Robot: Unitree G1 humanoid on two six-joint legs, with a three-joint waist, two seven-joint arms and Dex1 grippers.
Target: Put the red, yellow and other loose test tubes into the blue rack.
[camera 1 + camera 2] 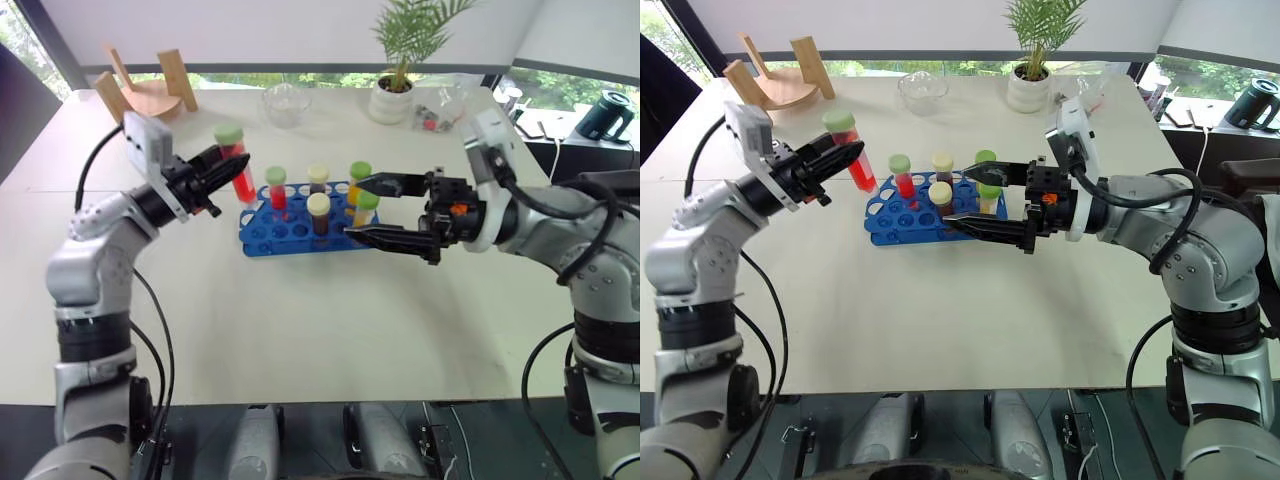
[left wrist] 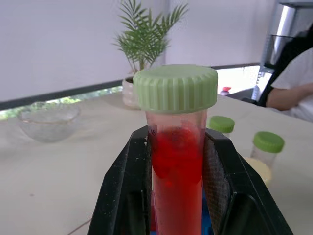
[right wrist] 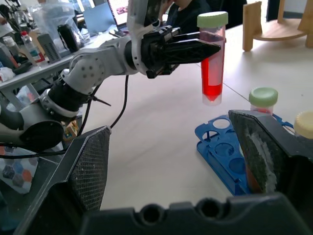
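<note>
**Red tube in the air, ready for a hole in the rack**

We take the blue rack (image 1: 295, 222) as our landmark and work from its near side to the far. At its near right corner our right gripper (image 1: 381, 211) hovers with its jaws spread wide and nothing between them, one finger above the rack's right end and the other in front of it. We judge it should stay out of the way, since it stands close to the tubes already seated.

To the rack's left, above the bench (image 1: 300, 330) and just off the rack's left end, our left gripper (image 1: 228, 172) is clamped on the red tube (image 1: 236, 165), pinching it below the cap. For the step in hand, we think the tube wants to be brought upright over a free hole at the rack's left end, its rounded tip centred before we lower, and released only once it sits.

The tube is clear plastic, part-filled with bright red liquid, with a ribbed pale green cap. It tilts slightly in the grip.

In the rack stand another red tube, two cream-capped ones and two green-capped ones.
</note>
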